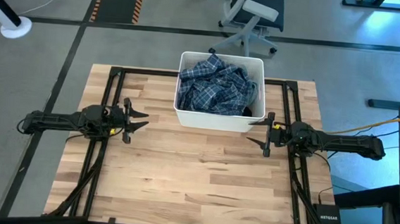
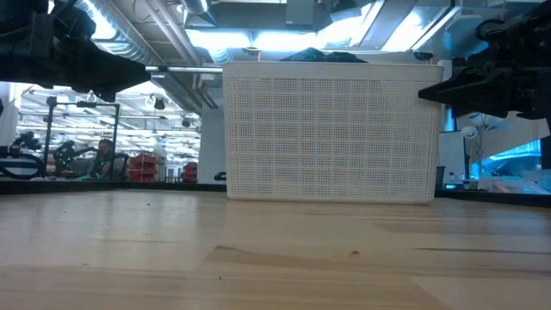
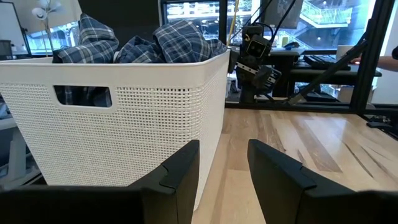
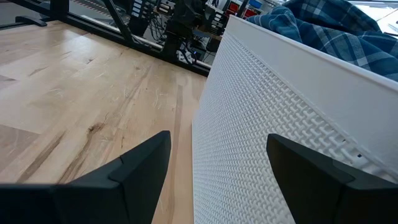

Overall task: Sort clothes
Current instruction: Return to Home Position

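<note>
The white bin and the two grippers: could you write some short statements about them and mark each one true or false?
1. The plaid shirt lies inside the white bin. True.
2. The left gripper holds a garment. False: it is open and empty, off the bin's left side.
3. The right gripper is open, near the bin's right front corner. True.
4. The bin lies tipped over on the table. False: it stands upright.

Dark jointed arms (yellow wrist accents)
</note>
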